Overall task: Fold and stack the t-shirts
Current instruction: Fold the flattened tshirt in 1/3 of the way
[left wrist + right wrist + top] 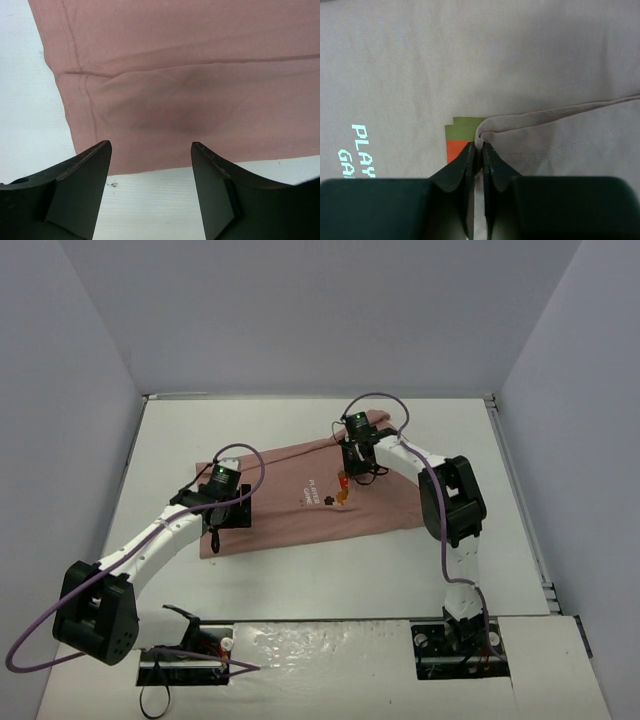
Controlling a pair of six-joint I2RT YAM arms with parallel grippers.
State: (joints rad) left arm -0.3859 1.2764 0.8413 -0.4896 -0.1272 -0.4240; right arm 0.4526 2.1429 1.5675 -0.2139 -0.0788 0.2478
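Observation:
The dusty-pink t-shirt lies spread across the middle of the white table, with white lettering and an orange graphic on its chest. My right gripper is shut on a folded edge of the t-shirt, pinched just above the orange and green graphic. In the top view my right gripper sits over the shirt's far right part. My left gripper is open, hovering just above the near hem of the t-shirt at its left corner; from overhead my left gripper stands at that corner too.
Grey walls enclose the table on three sides. The arm bases and purple cables occupy the near edge. A small dark speck marks the bare table below the hem.

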